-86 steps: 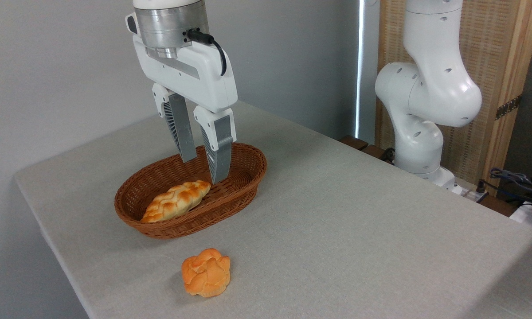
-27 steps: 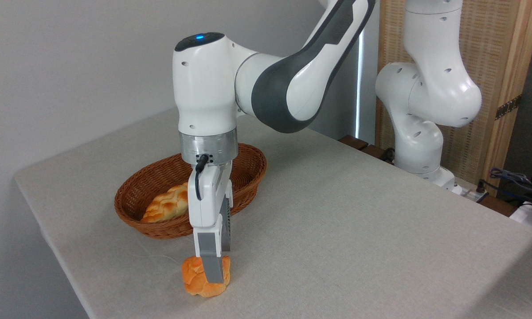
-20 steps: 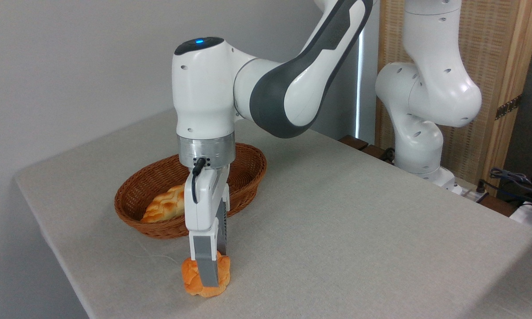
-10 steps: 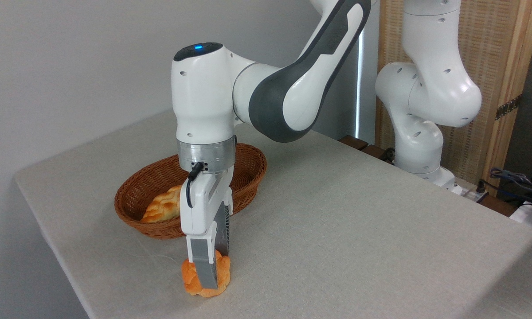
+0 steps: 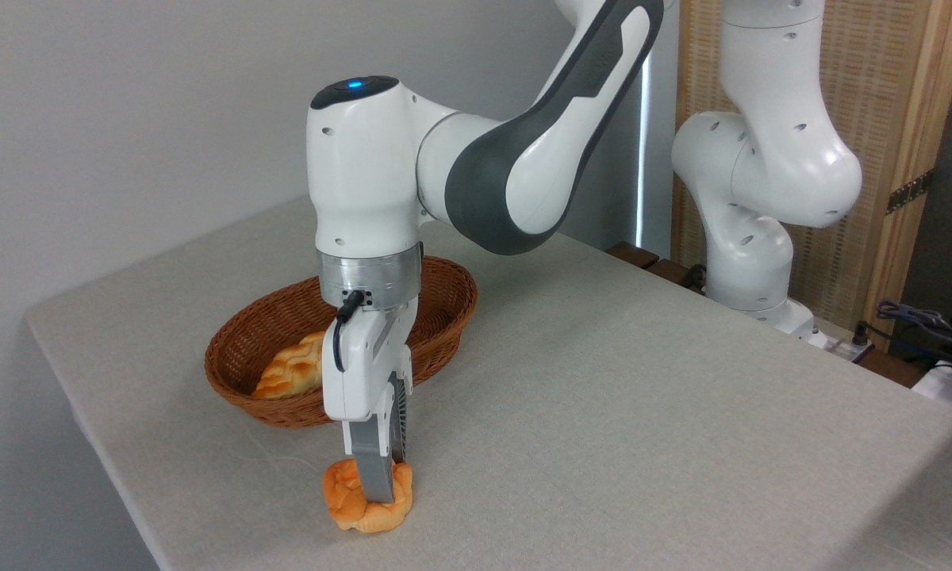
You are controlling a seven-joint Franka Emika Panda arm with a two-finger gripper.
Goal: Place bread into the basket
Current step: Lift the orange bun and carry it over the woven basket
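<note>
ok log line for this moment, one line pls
phase: grasp | gripper: shut on bun | bun: on table | wicker basket: holds braided loaf

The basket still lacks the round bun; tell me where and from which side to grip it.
Grip the bread across its round middle, coming straight down from above. It sits low on the table with a lumpy top, and the gripper hangs vertically over it, jaws straddling the sides.
</note>
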